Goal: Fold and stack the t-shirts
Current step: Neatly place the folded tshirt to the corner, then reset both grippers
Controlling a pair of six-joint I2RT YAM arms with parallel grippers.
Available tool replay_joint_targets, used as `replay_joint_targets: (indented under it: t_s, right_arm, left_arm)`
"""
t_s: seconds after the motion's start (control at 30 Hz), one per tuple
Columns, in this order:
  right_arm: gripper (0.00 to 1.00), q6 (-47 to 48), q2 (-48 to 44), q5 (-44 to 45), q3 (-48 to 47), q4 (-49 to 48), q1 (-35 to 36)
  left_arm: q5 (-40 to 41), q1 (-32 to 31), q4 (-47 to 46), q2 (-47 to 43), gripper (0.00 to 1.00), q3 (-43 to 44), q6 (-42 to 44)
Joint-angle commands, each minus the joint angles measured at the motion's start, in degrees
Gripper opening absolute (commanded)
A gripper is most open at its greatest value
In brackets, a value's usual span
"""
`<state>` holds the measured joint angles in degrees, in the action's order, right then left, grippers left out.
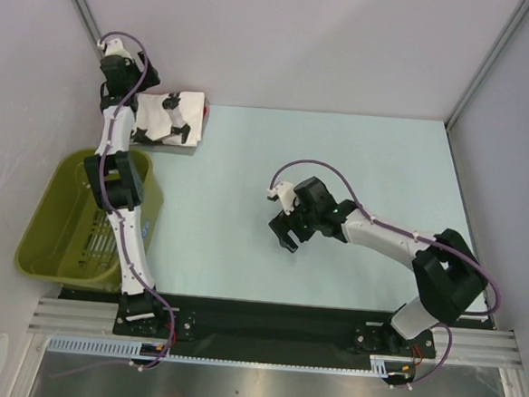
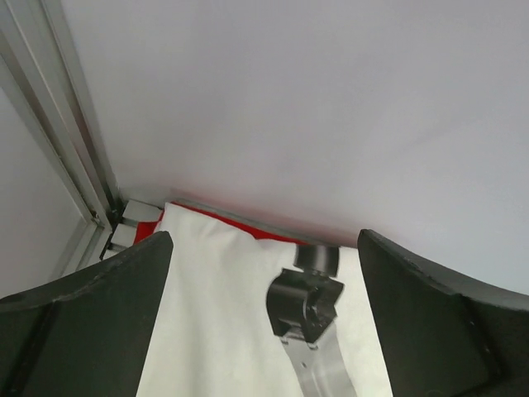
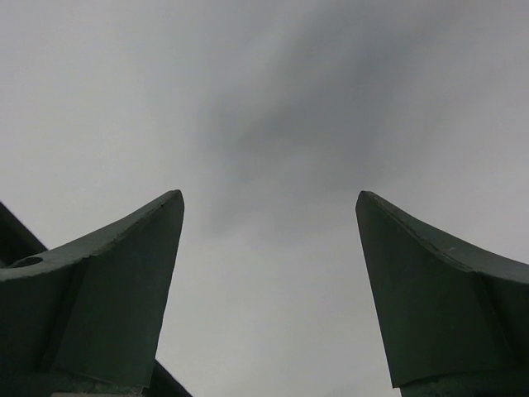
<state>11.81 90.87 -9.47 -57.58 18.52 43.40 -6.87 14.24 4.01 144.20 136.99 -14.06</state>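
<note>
From my console the stack looks made: the white t-shirt (image 1: 175,120) lies folded in the far left corner of the table (image 1: 339,167), on top of the red t-shirt (image 2: 223,220) (only a red edge peeks out). My left gripper (image 2: 264,235) hangs just above it, jaws spread wide and empty. The right gripper (image 1: 287,236) hovers over mid-table, also spread and holding nothing, so I judge little is left beyond pulling back.

The right gripper (image 3: 269,193) stood with its jaws spread wide. Its two dark fingers (image 3: 107,298) rose from the bottom corners, each curving to a pointed tip, the tips well apart and level with each other. Between and beyond them lay a plain pale grey surface (image 3: 99,83), out of focus. A soft darker shadow (image 3: 281,141) smudged its upper middle.
</note>
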Motion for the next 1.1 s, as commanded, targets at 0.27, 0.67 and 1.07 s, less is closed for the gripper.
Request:
replay_joint_targets:
  t_s: [0.27,0.67,1.07]
  right_arm:
    - [0.94,-17.5,-22.8,3.4,13.2,-9.3,0.0]
    - [1.00,-46.8,-52.5,14.5,36.5,-16.0,-2.4]
    - [1.00,-83.3,-82.1,16.0,58.9,-12.7,-4.8]
  left_arm:
    - [-1.2,-12.2,-0.8,-33.6,1.00,-27.1,-5.2]
    - [-11.1,-38.8,-8.5,-72.3,1.00,-84.9,-24.0]
    - [-19.4,-41.4,-53.4,-102.9,1.00,-139.3,-64.4]
